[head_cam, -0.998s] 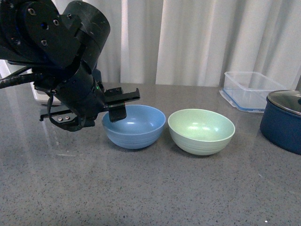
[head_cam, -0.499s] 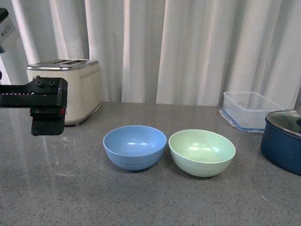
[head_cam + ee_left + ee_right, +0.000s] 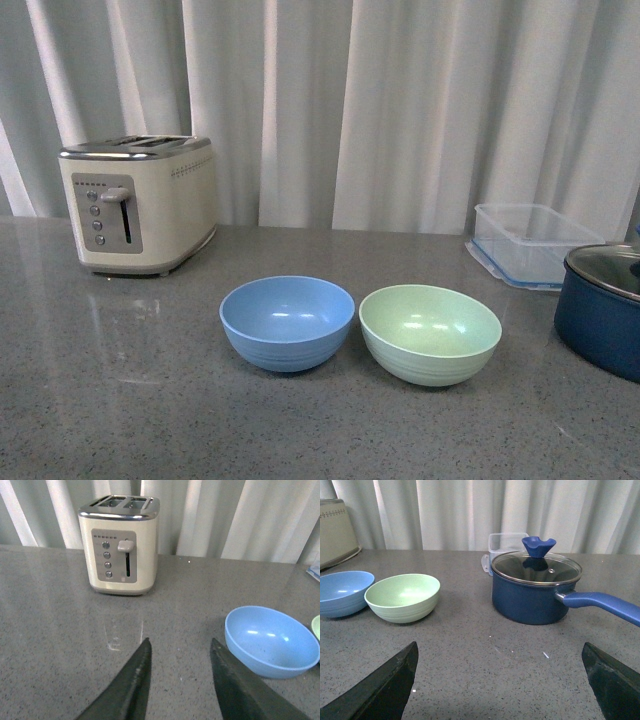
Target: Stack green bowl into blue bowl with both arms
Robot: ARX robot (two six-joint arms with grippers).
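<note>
My left gripper (image 3: 180, 641) hangs above the grey counter (image 3: 300, 430) with its two black fingers spread and nothing between them. The blue bowl (image 3: 270, 640) sits upright and empty on the counter, ahead of those fingertips and off toward my right arm's side, well clear of both fingers. Farther ahead of this gripper, toward the other side, stands a cream toaster (image 3: 120, 545) in front of a pale curtain (image 3: 400, 110).

My right gripper (image 3: 500, 647) is opened much wider and it too holds nothing, only bare counter showing between its fingers. The green bowl (image 3: 402, 597) lies ahead of it toward my left arm's side, upright and empty, apart from both fingers. The blue bowl is just beyond the green bowl on that same side. Their rims come very close; I cannot tell whether they touch. So the green bowl rests beside the blue one, not inside it.

Ahead of the right gripper, nearer its outer finger, stands a dark blue pot (image 3: 535, 592) under a glass lid, its handle pointing outward. A clear plastic container (image 3: 507, 542) sits just behind the pot.

In the front view neither gripper shows — the two bowls sit side by side mid-counter.
</note>
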